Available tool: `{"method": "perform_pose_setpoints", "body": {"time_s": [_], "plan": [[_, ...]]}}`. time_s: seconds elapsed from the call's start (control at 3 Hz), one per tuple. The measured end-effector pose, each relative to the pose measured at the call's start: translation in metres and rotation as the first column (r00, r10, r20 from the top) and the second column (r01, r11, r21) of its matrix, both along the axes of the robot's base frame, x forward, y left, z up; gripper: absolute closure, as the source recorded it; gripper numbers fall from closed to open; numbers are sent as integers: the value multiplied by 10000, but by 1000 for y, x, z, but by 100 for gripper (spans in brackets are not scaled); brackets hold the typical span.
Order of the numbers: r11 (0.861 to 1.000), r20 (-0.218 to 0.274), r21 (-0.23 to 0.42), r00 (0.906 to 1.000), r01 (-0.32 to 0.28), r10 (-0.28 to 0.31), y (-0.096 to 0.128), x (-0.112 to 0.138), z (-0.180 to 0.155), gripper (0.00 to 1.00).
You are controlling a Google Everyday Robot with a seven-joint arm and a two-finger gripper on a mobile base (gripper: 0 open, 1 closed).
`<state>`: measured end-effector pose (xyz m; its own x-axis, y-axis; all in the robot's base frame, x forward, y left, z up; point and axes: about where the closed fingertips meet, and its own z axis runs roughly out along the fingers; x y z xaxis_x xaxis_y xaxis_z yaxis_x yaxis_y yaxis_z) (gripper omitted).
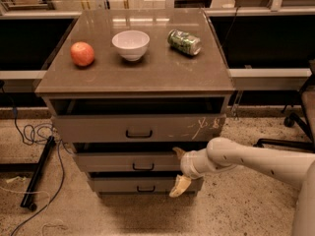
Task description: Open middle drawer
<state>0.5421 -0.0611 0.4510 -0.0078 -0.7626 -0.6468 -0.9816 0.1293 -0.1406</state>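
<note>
No writing, brand or number can be read anywhere. The green can (184, 42) lying on its side on the surface (147, 80) carries a printed wrap, but its lettering cannot be made out. The pale marks at the right of the top drawer (98, 128) front are scratches, not letters. The gripper (178, 170) bears no legible marking; it sits at the right end of the middle drawer (118, 161) front, fingers spread above and below it.
</note>
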Motion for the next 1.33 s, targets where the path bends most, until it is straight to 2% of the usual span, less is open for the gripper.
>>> {"method": "perform_pose_setpoints", "body": {"time_s": [0.33, 0.67, 1.33], "plan": [[9998, 920, -121, 9956, -183, 193, 1, 30, 23, 0], [9998, 942, -148, 9955, -110, 124, 2, 31, 15, 0], [9984, 1040, -557, 9945, -70, 128, 23, 38, -36, 0]]}}
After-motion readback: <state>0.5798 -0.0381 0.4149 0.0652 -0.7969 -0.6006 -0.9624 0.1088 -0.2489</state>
